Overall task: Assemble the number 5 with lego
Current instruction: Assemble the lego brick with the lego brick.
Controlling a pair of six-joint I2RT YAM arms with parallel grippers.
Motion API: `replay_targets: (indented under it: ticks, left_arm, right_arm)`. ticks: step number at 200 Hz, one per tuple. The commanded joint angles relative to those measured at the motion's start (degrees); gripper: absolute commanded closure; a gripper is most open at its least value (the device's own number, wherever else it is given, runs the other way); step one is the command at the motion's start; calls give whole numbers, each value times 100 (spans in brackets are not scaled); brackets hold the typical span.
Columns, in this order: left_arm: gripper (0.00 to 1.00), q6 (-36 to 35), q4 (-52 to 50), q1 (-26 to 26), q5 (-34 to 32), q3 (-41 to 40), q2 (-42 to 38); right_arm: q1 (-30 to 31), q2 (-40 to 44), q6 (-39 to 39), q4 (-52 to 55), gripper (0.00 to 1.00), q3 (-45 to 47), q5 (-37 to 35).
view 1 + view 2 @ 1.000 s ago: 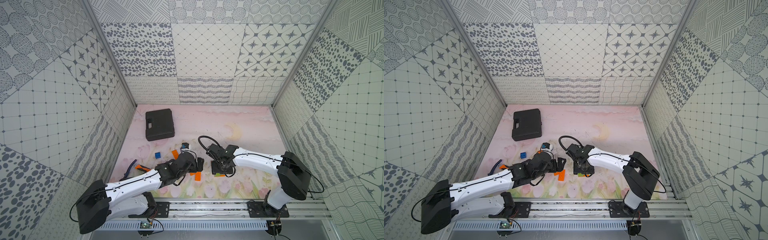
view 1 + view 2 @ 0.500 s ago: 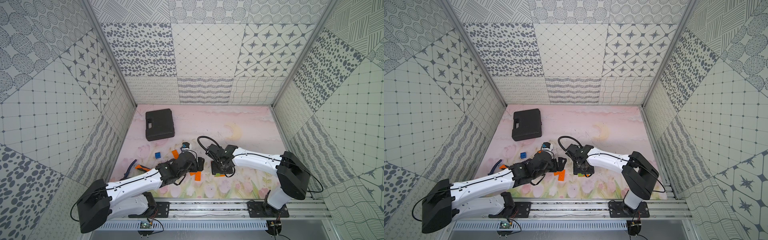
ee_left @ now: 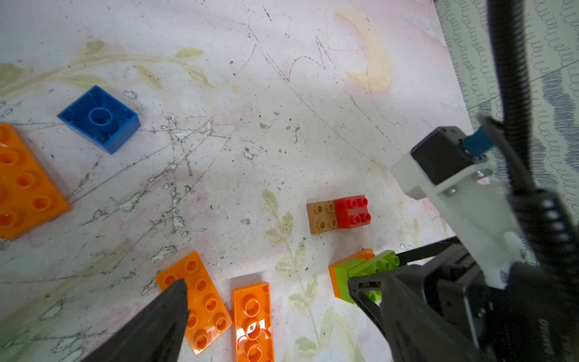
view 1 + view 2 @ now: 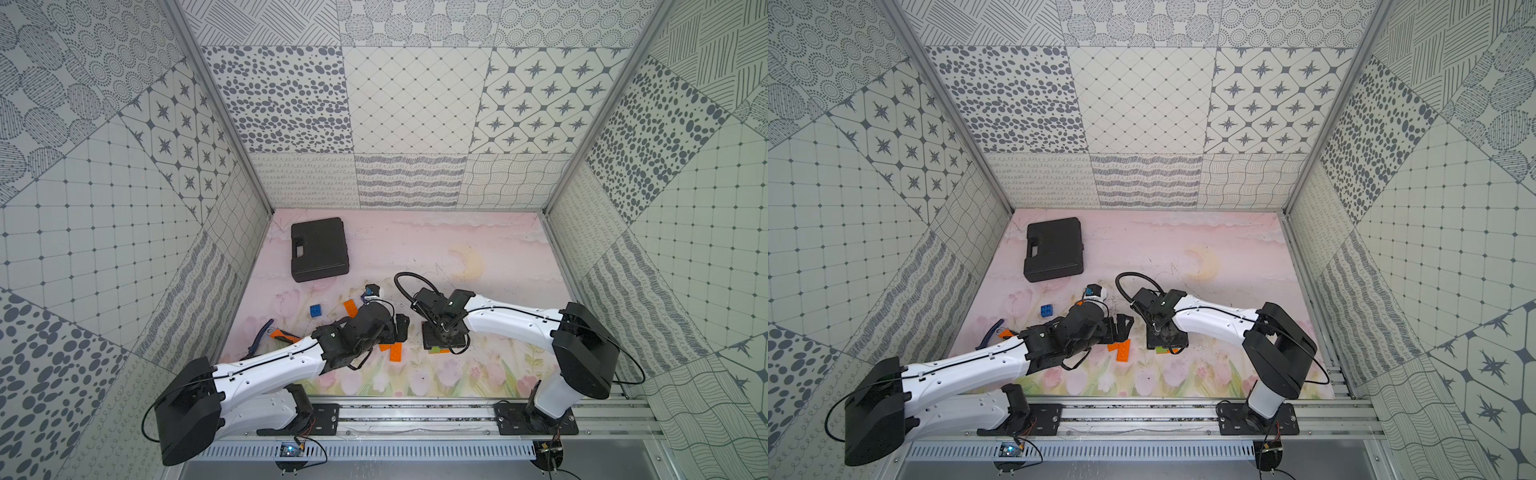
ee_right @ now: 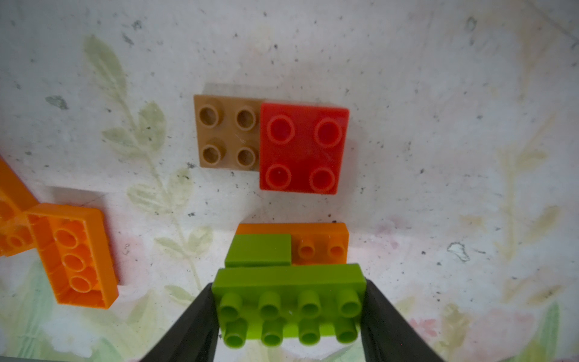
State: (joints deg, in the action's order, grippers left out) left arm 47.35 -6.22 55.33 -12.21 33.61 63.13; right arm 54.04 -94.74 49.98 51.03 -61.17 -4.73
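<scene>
Right arm [image 4: 511, 328] reaches in low, wrist pitched down. Right gripper [image 5: 289, 286] pinches a lime-green oblong [image 5: 289, 313] by its short ends: glossy plastic, two rows of four studs. It sits right at an orange oblong [image 5: 319, 244] carrying a green square [image 5: 260, 249]; contact unclear. Nearby on the scuffed mat [image 4: 478, 249], a red square [image 5: 302, 147] is joined to a brown brick [image 5: 227, 131]. Left arm [image 4: 266, 370] is stretched flat, left gripper [image 4: 395, 332] jaws spread wide over two loose orange oblongs [image 3: 200, 301].
</scene>
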Motion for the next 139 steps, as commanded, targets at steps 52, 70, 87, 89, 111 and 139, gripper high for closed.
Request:
replay_targets:
  ticks: [52,70,87,89,111,139]
  left_arm:
    - [1,73,15,-34,-387,-152,-367]
    - [1,119,-3,-33,-430,-157,-381]
    - [1,109,7,-31,-449,-163,-382]
    - [1,112,2,-33,-447,-166,-381]
    - [1,122,-2,-35,-467,-178,-381]
    - [1,127,-8,-31,-475,-172,-395]
  right_arm:
    - [76,-552,29,-109,36,220,-170]
    - [90,-605,30,-94,36,199,-177]
    - [123,-640,44,-14,36,140,-281]
    - [124,-642,42,-14,36,138,-271]
    - [124,-613,46,-179,36,203,-141]
    - [120,-540,121,-260,37,281,-73]
